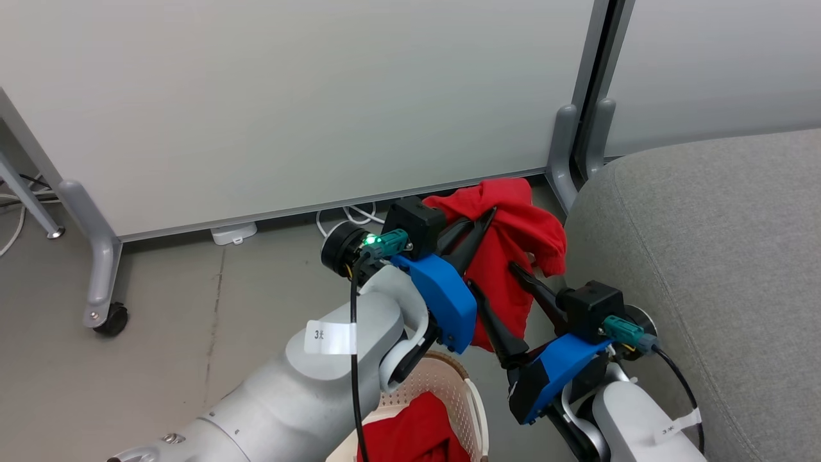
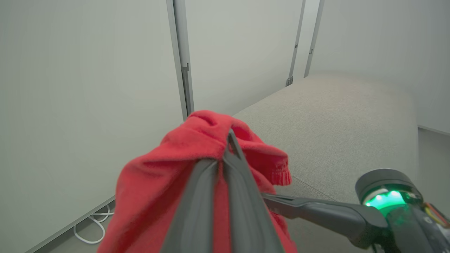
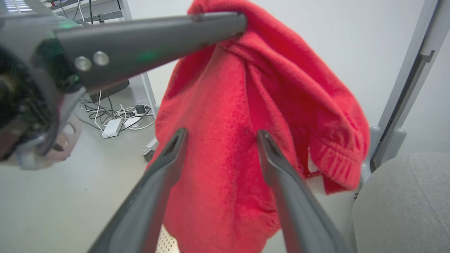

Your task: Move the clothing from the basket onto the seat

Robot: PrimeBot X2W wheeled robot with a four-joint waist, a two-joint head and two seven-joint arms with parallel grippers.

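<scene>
Left gripper (image 2: 230,135) fingers pressed together, pinching plain red garment (image 2: 168,168) at a bunched fold up top. Fabric's soft, fleecy, w/ ribbed cuff on side toward seat (image 1: 705,256) and a small white bit by that cuff. Long axis vertical: it hangs straight down from the pinch, lower edge toward basket (image 1: 473,394). You've got it in the air just beside seat's rounded edge, not resting on it. Right gripper (image 3: 222,133) spread wide, fingers in front of hanging cloth; contact, can't tell. 2nd red garment (image 1: 417,427) lies in basket, cream perforated plastic. Seat: grey woven upholstery, stitched seam. Forearm label (image 1: 328,337) reads "3" + a char I can't make out. Behind: pale partition panel (image 1: 288,96), caster (image 1: 112,319), white cables (image 1: 346,215) on floor.
</scene>
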